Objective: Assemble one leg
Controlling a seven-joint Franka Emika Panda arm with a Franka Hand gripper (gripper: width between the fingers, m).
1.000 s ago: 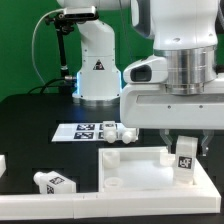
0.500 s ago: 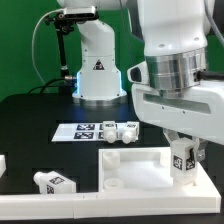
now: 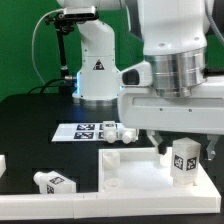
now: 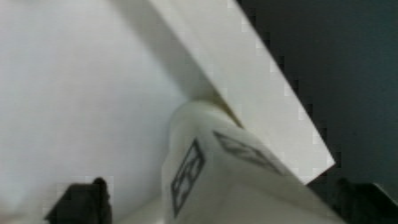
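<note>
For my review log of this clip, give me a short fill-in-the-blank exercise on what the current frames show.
1. The leg between the fingers stands over the white ____ panel.
2. Another leg lies on the ____ tabletop.
3. The marker board lies in front of the arm's ____ base.

Missing words: square; black; white

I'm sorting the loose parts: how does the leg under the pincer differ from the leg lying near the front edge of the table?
The leg under the pincer stands upright over the white panel; the front leg lies on its side on the black table. The first sits right at the pincer, while the second lies alone, far from the arm. Both are chunky white blocks bearing black-and-white square tags.
</note>
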